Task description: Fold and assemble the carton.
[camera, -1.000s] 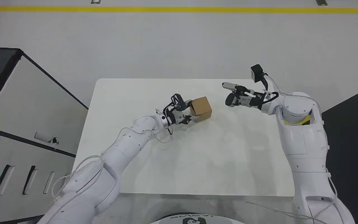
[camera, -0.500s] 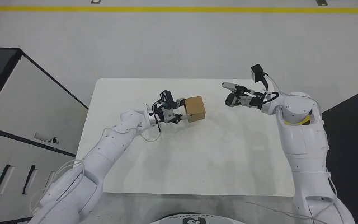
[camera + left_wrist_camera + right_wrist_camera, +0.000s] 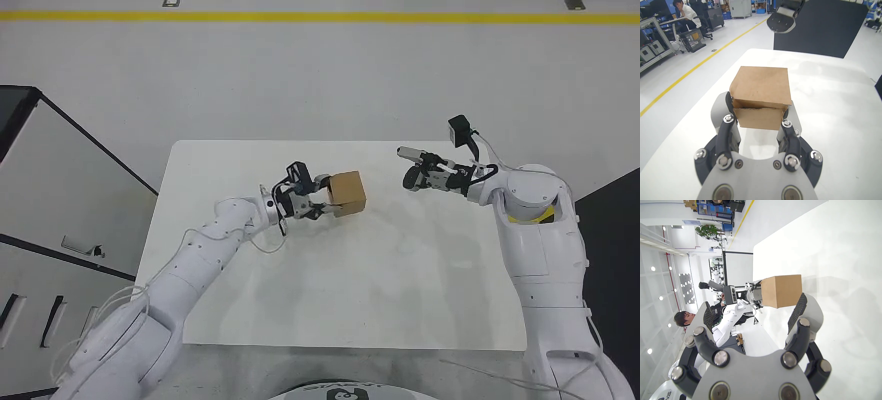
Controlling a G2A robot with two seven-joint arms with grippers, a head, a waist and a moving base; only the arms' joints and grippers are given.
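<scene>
Top view: small brown cardboard carton (image 3: 348,192) sits mid-table toward the far edge of the white table (image 3: 400,290). Near-cubic, no clear long axis. Left gripper (image 3: 322,197) is clamped on its sides. Right gripper (image 3: 405,167) is spread wide, well apart, aimed at the carton.
Left wrist: flap-seam end faces that gripper, seam slightly gapped.
Right wrist: opposite face plain.

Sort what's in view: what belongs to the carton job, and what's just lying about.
Job: carton, gripped on two sides by the left gripper; right gripper, open, apart from the carton.
Lying about: white table; grey cabinet beside it; yellow floor line.
</scene>
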